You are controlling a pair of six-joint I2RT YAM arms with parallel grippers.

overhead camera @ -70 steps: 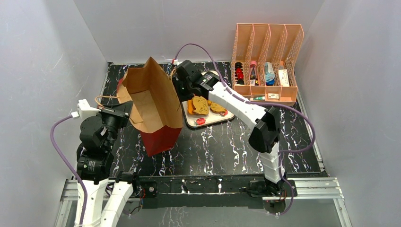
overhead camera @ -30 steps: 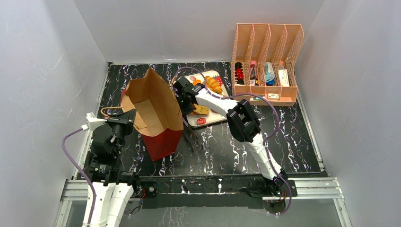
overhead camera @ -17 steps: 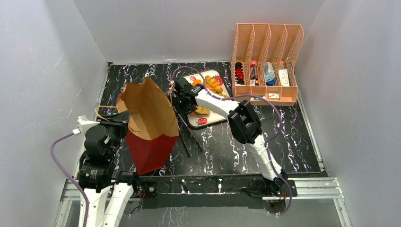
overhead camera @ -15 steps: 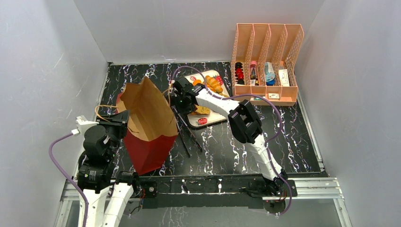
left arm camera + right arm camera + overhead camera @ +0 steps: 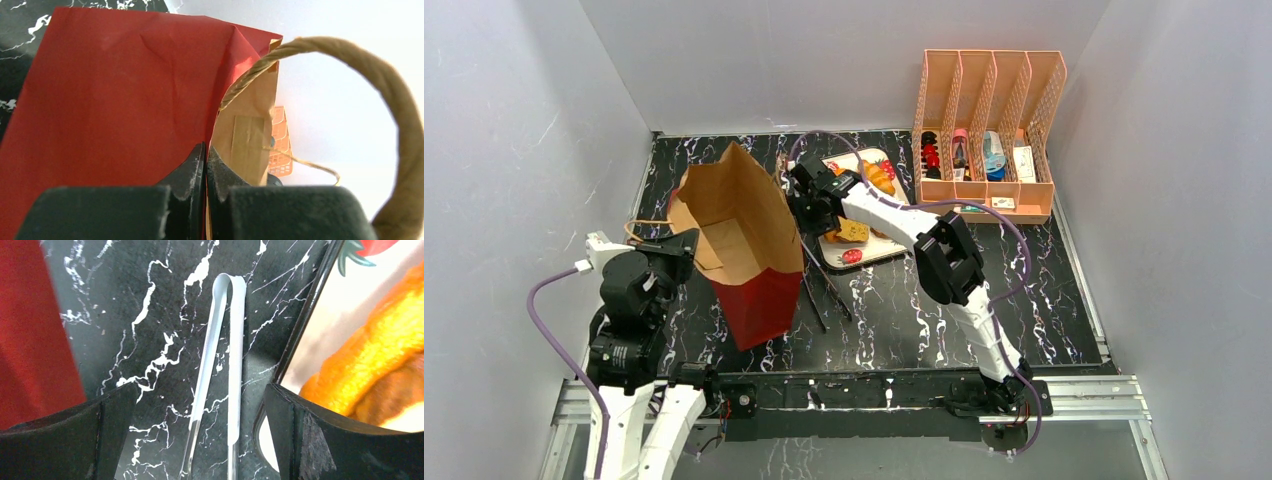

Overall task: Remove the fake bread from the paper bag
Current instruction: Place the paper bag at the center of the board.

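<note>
The paper bag [image 5: 742, 245], brown above and red below, stands open-topped at the table's left; no fake bread shows inside it. My left gripper [image 5: 686, 245] is shut on the bag's left rim, its fingers [image 5: 195, 170] pinching the paper edge [image 5: 247, 135] beside a twine handle [image 5: 385, 80]. Fake bread lies on the strawberry-print tray [image 5: 879, 252]: an orange croissant [image 5: 876, 177] and a tan slice [image 5: 852, 232]. My right gripper [image 5: 816, 208] hangs open between bag and tray, holding nothing. Below it I see the table and an orange loaf [image 5: 380, 355].
Metal tongs [image 5: 821, 285] lie on the black marble table right of the bag, directly under my right gripper [image 5: 197, 415]. A peach slotted organizer [image 5: 989, 130] with small items stands at the back right. Grey walls close in on three sides.
The bag, tipped toward the near left half a second ago, is back upright and farther back. My right gripper has opened wide. The tongs appeared on the table after the earliest frame.
</note>
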